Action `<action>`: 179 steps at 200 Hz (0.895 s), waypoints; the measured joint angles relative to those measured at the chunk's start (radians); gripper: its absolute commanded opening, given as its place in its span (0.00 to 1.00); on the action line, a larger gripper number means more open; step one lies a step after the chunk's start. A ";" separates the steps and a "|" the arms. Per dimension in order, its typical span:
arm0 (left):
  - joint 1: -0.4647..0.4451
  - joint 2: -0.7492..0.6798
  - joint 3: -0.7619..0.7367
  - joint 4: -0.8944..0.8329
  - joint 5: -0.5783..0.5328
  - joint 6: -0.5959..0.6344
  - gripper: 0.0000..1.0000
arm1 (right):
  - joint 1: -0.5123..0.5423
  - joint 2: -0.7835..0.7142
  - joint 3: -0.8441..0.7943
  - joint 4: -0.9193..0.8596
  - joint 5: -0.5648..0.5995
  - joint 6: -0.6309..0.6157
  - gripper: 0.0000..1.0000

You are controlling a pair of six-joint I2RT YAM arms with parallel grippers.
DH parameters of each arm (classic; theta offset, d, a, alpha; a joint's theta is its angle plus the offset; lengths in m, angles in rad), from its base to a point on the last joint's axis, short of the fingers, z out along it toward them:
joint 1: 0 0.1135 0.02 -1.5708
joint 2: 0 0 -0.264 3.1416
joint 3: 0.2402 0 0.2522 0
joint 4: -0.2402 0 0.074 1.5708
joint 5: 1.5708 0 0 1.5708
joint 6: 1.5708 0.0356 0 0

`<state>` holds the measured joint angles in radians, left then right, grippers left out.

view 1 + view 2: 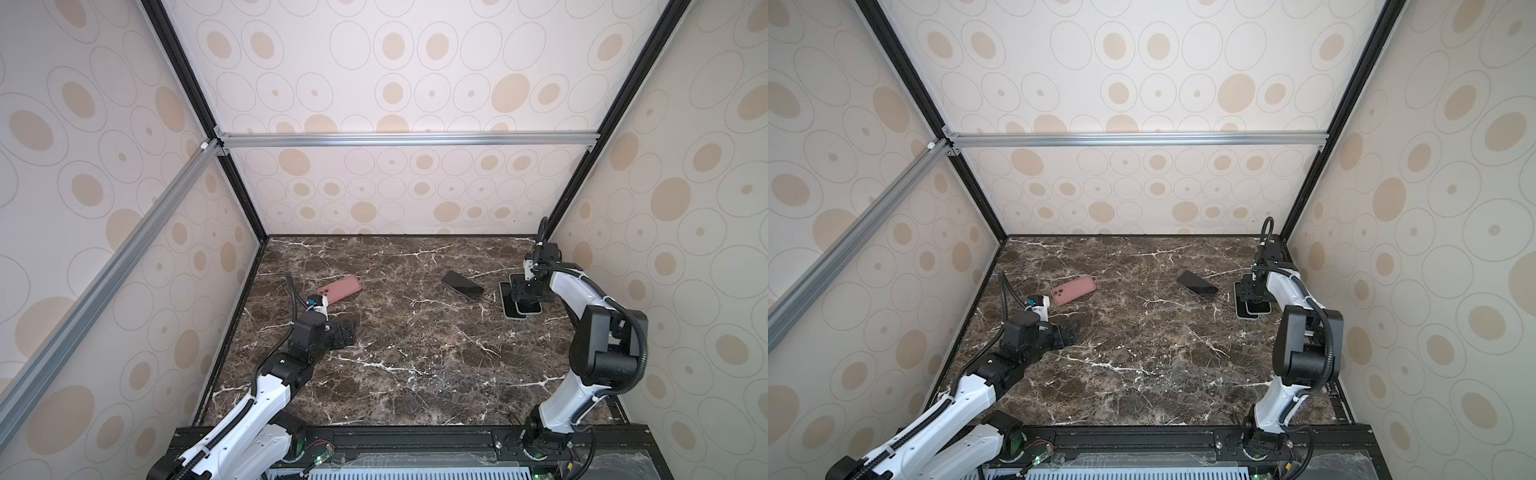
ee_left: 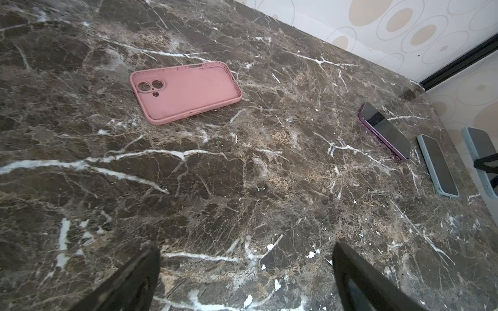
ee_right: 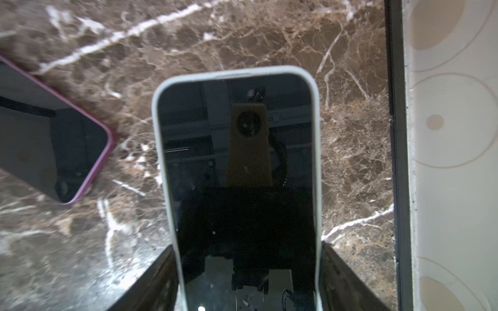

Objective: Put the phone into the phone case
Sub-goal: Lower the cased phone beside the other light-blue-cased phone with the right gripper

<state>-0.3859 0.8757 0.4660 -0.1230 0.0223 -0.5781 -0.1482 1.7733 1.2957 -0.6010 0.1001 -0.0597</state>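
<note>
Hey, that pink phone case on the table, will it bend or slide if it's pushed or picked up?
The pink phone case looks like a thin, empty shell, so it probably flexes when squeezed and feels light. Lying flat on the polished marble table, it would likely slide, not tip.

pink case (image 2: 186,91): hollow up, on marble table (image 2: 242,175) | purple-edged phone (image 2: 385,130): well apart | left pincer (image 2: 245,280): jaws wide, empty
</note>
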 measured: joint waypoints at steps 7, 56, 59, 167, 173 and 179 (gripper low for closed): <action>0.000 0.010 0.000 0.006 0.003 0.002 1.00 | -0.006 0.015 0.000 0.006 0.006 -0.001 0.10; 0.004 0.019 0.012 0.013 0.013 0.018 1.00 | -0.062 0.095 0.029 0.016 0.013 0.000 0.09; 0.004 0.018 0.012 0.012 0.013 0.019 1.00 | -0.066 0.099 0.031 0.018 0.014 -0.001 0.10; 0.005 -0.003 0.012 0.011 0.009 0.026 1.00 | -0.111 0.243 0.156 0.027 0.071 -0.012 0.16; 0.005 -0.003 0.012 0.011 0.008 0.026 1.00 | -0.113 0.247 0.156 0.026 0.072 -0.012 0.17; 0.005 -0.003 0.012 0.011 0.008 0.026 1.00 | -0.115 0.253 0.158 0.024 0.072 -0.012 0.18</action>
<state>-0.3805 0.8730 0.4782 -0.1123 0.0307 -0.5518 -0.2634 2.0258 1.4532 -0.5766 0.1719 -0.0715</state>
